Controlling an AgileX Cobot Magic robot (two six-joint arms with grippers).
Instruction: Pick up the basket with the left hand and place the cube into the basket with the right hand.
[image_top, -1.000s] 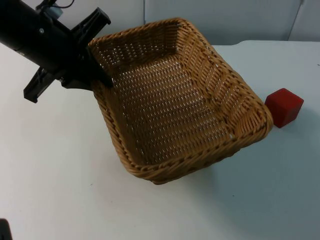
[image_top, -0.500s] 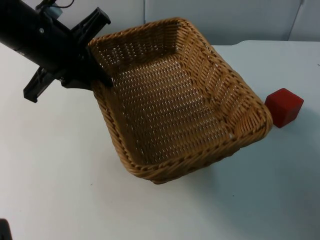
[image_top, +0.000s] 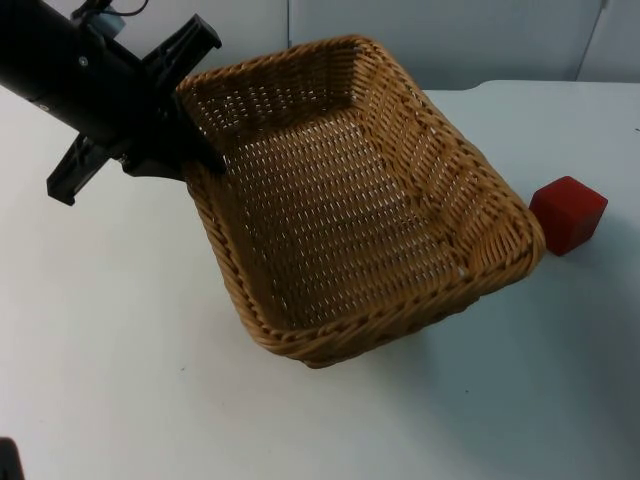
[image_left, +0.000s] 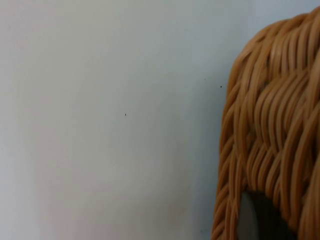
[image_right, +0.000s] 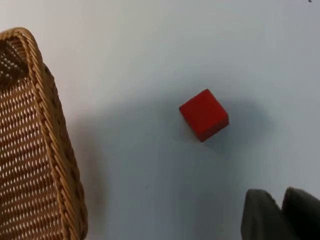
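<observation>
The wicker basket (image_top: 350, 200) looks light and stiff, its woven rim thick enough to pinch anywhere along the edge, though the open weave could flex a little under load. The left claw (image_top: 195, 150) is pinching that rim at the corner nearest its own arm, one finger inside the wall and one outside, and the basket hangs tilted from it with its far end low toward the worktop (image_top: 120, 350). The left arm comes down at a slant, wrist rolled. The red cube (image_top: 568, 214) sits on the worktop just beyond the basket's far corner, apart from it; small, hard and flat-sided, it should take a square pinch across opposite faces without slipping. The right claw (image_right: 280, 212) hovers above the worktop near the cube, and whether it is spread I cannot tell.
</observation>
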